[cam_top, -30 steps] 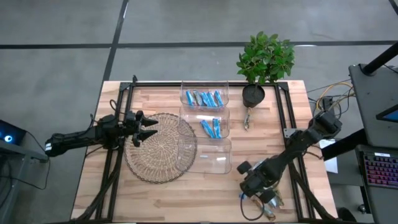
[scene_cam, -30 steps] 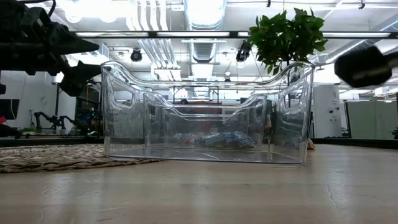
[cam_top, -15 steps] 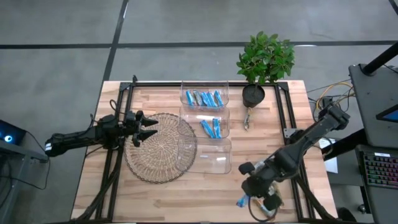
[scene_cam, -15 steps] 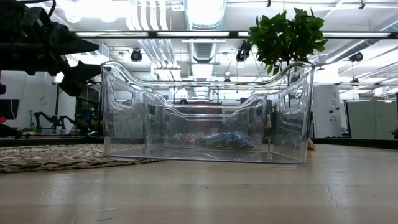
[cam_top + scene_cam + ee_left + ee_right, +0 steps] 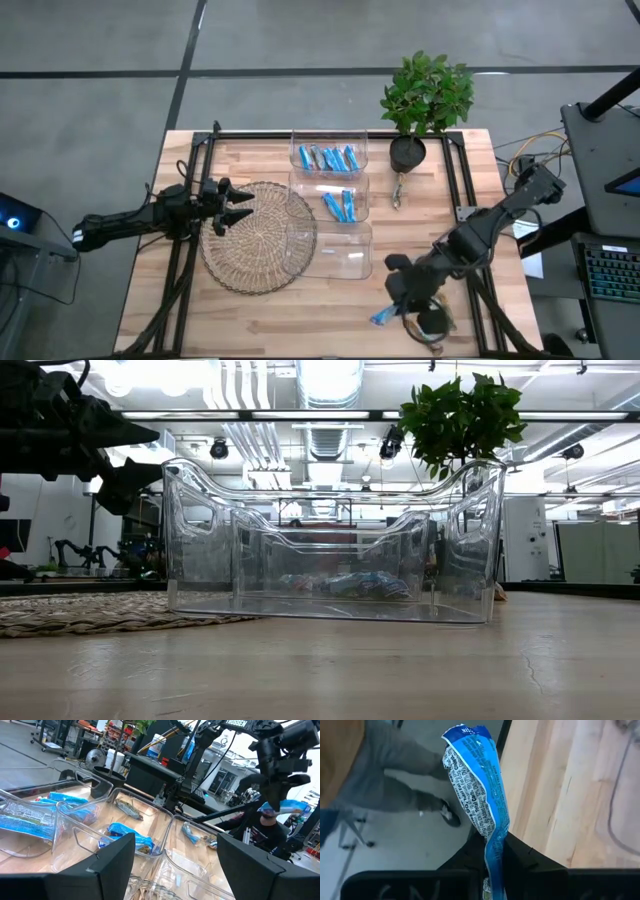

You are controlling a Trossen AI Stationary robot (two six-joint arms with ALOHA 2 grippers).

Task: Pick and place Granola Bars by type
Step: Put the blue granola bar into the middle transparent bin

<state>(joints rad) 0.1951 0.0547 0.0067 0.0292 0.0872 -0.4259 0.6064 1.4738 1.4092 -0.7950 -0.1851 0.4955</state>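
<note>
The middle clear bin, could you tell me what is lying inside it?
The middle clear bin holds a few blue granola bars toward its right side. Whether anything lies beneath them cannot be seen.

Left gripper (image 5: pixel 172 865) fingers spread wide, hovering over the woven tray beside clear bins (image 5: pixel 150 827) on the wood table (image 5: pixel 165 820). Blue granola bars (image 5: pixel 127 835) lie in the compartments — one tan-green wrapper (image 5: pixel 129 809) on the table near the plant pot. Farther off, right gripper (image 5: pixel 272 802) pinches a blue bar (image 5: pixel 287 806) in the air.
</note>
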